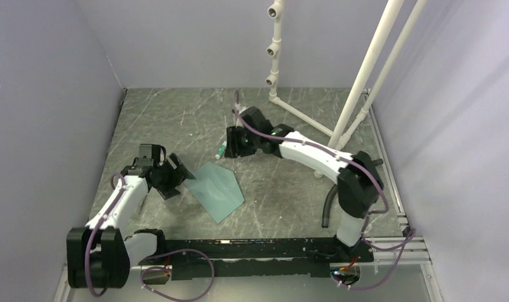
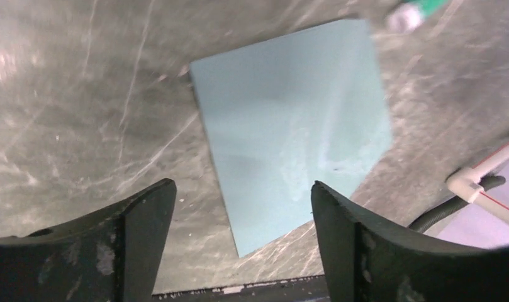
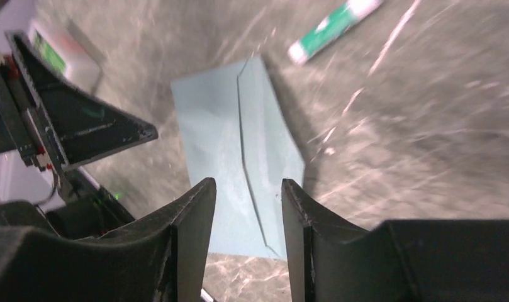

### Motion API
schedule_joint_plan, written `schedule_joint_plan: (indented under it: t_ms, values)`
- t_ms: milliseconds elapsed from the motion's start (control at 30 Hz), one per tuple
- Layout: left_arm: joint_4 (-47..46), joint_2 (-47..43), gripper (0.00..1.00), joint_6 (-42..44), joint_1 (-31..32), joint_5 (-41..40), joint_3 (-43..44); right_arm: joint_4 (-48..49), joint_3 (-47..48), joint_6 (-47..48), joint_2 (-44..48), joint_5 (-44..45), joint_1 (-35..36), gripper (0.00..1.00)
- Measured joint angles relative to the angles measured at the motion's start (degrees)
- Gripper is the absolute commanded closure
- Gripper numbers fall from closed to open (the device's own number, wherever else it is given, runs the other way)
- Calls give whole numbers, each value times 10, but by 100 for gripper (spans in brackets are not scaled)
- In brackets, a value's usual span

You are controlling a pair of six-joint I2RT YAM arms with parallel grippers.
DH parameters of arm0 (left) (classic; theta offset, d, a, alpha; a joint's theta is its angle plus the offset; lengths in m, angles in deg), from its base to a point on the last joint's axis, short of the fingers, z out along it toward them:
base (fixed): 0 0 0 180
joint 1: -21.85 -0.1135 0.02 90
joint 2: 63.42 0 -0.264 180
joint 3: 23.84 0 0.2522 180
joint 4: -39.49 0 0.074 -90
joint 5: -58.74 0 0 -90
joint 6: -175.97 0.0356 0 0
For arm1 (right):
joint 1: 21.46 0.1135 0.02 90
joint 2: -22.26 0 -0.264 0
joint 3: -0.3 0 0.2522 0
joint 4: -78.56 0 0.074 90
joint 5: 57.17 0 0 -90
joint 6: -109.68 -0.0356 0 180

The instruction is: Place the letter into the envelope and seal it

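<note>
the left claw (image 2: pixel 242 189) stands wide open and empty, just left of the flat teal paper envelope (image 1: pixel 219 190). the envelope lies near the centre of the top view on the dark marbled tabletop (image 1: pixel 289 189), its long axis running from upper left to lower right. the left arm is the nearer one. the right claw (image 3: pixel 247 185), jaws partly open on nothing, hangs above the envelope's upper corner, beside the small green-and-white glue stick. count: one envelope, one glue stick, two claws. no cream letter shows; it is perhaps inside.
</note>
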Motion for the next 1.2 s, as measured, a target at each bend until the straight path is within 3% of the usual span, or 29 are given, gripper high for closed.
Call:
schedule_joint_plan:
  t_ms: [100,200,500,833,1000,1200]
  values:
    - [-16,-41,7,20,0,-6,19,13,-4,-2,52,56,-19,39]
    - [-40,-32,7,43,0,-4,56,9,15,-5,46,104,-33,34]
    - [-29,59,7,87,0,-48,164,-62,241,-5,-184,214,-26,32]
    - [20,46,7,111,0,-69,164,-113,409,-28,-336,311,24,35]
    - [24,-15,7,119,0,-82,145,-125,433,-36,-373,339,35,39]
    - [24,-24,7,125,0,-90,138,-151,436,-39,-391,358,31,44]
